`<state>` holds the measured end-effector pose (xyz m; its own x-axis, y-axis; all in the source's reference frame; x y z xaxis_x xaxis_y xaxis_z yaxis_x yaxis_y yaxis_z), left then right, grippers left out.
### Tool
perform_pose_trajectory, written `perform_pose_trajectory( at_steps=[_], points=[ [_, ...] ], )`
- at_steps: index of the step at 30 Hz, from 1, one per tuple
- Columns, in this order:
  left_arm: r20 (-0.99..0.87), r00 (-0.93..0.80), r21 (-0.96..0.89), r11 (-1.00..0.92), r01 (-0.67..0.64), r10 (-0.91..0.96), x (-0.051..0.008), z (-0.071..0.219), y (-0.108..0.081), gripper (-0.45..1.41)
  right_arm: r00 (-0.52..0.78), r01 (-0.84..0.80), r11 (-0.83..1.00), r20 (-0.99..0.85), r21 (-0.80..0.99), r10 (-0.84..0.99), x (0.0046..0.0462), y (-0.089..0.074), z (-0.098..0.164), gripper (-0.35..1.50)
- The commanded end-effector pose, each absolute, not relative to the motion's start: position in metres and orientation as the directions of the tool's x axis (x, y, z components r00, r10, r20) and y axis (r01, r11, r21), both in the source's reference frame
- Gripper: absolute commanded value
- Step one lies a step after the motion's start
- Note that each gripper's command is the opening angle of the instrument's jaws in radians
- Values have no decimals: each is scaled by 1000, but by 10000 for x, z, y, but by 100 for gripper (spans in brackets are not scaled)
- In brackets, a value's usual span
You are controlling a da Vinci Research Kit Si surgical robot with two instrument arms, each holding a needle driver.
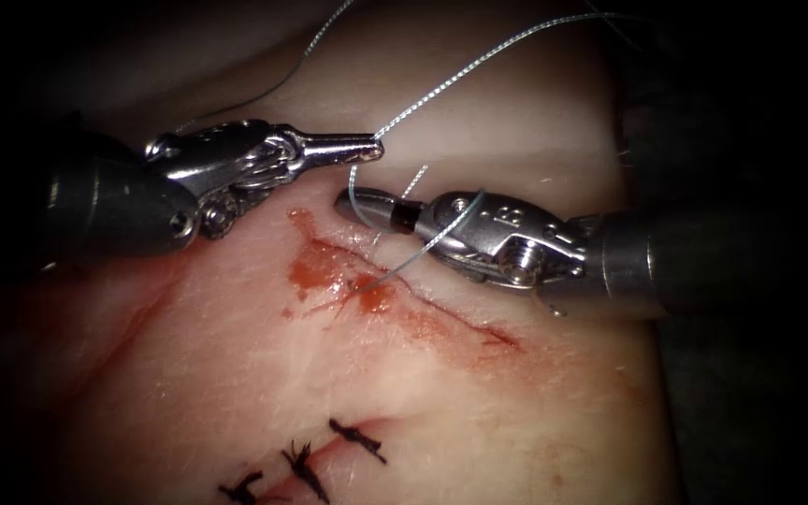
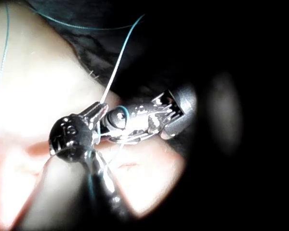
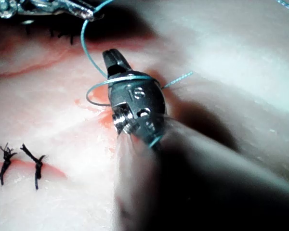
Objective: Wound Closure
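Tissue (image 1: 479, 411) lies nearest to the endoscope and is the largest thing, pale, with the cut (image 1: 441, 309) running slantwise across its middle. Red fluid (image 1: 329, 271) sits on the left part of the cut. Nearer the lens, three dark finished stitches (image 1: 306, 463) close another line.

Next in size are the two tools. From the left side comes the left tool (image 1: 371, 147); its jaws are closed on the thread (image 1: 460, 70), which goes up and away to the right. From the right side comes the right tool (image 1: 353, 202), its tip just under the left one. I cannot tell if its jaws are open or closed. The thread is wound around it in a loop, seen well in the right wrist view (image 3: 103, 84), and one strand goes down into the cut. No needle is visible to me, so I cannot say where it is.

I judge that a knot is being made. To do it well, the loop should stay on the right tool, and the strand in the cut should not be pulled sharply.

Both tips are very near each other above the cut, with little room between them. More open tissue lies toward the stitches; the far edge of the tissue is close behind the tools.
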<state>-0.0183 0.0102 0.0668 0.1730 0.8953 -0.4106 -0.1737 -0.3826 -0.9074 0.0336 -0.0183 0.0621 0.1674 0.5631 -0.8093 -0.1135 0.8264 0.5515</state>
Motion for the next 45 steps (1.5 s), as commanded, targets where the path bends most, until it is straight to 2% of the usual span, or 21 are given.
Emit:
perform_pose_trajectory(
  at_steps=[1, 4, 5, 6, 10, 16, 26, 31, 34, 39, 45],
  points=[
    [-417, 181, -904, -385, -186, 891, -188, 678, 102, -45, 154, -81, 841, -827, 534, 540, 349, -192, 625, -35],
    [-430, 190, -897, -395, -198, 882, -190, 695, 105, -45, 111, 20, 856, -852, 517, 512, 356, -204, 627, -35],
    [-440, 182, -890, -401, -216, 879, -192, 707, 105, -45, 58, 128, 853, -862, 506, 503, 361, -211, 627, -35],
    [-445, 179, -886, -403, -227, 877, -192, 712, 104, -45, 34, 155, 852, -864, 500, 502, 364, -213, 625, -35],
    [-461, 150, -867, -408, -286, 875, -190, 735, 95, -45, -29, 164, 848, -857, 504, 515, 373, -213, 614, -35],
    [-449, 0, -793, -399, -461, 893, -185, 765, 61, -45, -91, -5, 850, -847, 527, 524, 372, -208, 611, -35],
    [-438, 17, -795, -378, -475, 899, -179, 746, 51, -45, -47, -425, 774, -865, 469, 499, 352, -196, 617, -35],
    [-428, 27, -799, -364, -478, 904, -172, 736, 51, -45, -37, -558, 679, -831, 478, 554, 345, -193, 618, -35],
    [-427, 27, -799, -364, -478, 904, -167, 731, 53, -45, -77, -621, 598, -799, 507, 597, 343, -190, 619, -35],
    [-469, 39, -786, -397, -475, 882, -161, 716, 72, -45, -58, -604, 614, -797, 508, 602, 333, -184, 625, -35],
    [-408, 92, -836, -331, -437, 908, -165, 689, 84, -45, 58, -528, 693, -794, 490, 605, 330, -187, 641, -35]
  ],
)
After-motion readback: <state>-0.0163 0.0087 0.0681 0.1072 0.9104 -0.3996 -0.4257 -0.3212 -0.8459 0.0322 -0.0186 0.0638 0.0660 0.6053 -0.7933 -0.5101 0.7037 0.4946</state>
